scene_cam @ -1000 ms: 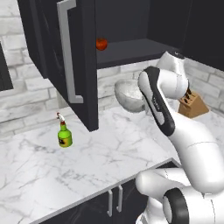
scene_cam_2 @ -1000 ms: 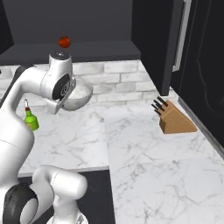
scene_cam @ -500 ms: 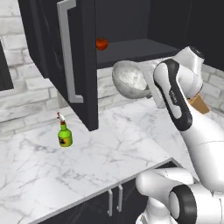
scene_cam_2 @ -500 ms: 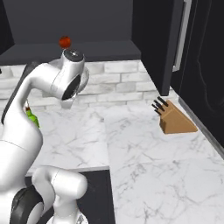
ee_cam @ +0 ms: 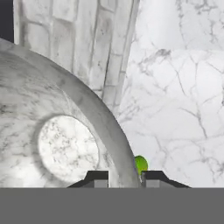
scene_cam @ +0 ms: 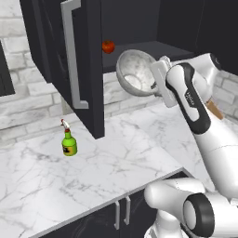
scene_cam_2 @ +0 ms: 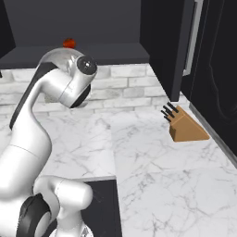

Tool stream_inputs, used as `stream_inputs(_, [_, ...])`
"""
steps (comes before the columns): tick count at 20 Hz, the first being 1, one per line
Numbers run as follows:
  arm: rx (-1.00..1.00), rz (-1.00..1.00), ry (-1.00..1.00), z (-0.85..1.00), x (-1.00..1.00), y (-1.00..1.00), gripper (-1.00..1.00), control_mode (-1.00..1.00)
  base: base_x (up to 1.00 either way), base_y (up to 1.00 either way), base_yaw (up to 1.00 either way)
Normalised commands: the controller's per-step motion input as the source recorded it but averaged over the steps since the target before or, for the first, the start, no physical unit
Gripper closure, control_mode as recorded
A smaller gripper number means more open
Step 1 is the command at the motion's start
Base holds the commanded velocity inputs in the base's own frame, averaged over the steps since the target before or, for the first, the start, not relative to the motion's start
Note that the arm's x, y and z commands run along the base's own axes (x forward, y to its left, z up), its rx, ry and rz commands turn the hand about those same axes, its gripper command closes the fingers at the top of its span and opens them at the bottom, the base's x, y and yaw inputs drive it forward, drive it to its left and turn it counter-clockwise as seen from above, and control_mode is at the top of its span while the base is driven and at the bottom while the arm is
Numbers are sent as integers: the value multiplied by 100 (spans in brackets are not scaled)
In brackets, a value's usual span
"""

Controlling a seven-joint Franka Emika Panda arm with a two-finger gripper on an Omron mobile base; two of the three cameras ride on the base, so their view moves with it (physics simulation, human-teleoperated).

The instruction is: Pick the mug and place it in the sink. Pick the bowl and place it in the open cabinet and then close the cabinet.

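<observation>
The bowl hangs in the air, tipped on its side, at the front edge of the open cabinet's bottom shelf, above the white marble table. In the hand view the fingers sit one on each side of the bowl's rim, pinching it, with the bowl's hollow facing the camera. On the shelf, just left of the bowl, lies a small red tomato-like thing (near the rim, but apart from it). The cabinet's left door with its long silver bar handle stands swung out, well left of the bowl. On the table below that door stands a green bottle. Far right, near the wall, a wooden knife block rests under the right door.
</observation>
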Motion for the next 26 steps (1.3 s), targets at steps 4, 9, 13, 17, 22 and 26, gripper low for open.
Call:
stream_inputs(4, [-3, 5, -7, 51, 73, 10, 100, -100, 0, 0, 0])
stream_inputs(9, [0, 3, -3, 47, 52, 26, 100, -100, 0, 0, 0])
stream_inputs(13, [0, 11, -18, 79, -23, -10, 100, -100, 0, 0, 0])
stream_inputs(17, [1, 16, -20, 75, -66, -40, 100, -100, 0, 0, 0])
stream_inputs(22, [1, 17, -21, 73, -70, -32, 100, -100, 0, 0, 0])
stream_inputs(26, [-5, 9, -15, 76, -10, 16, 100, -100, 0, 0, 0])
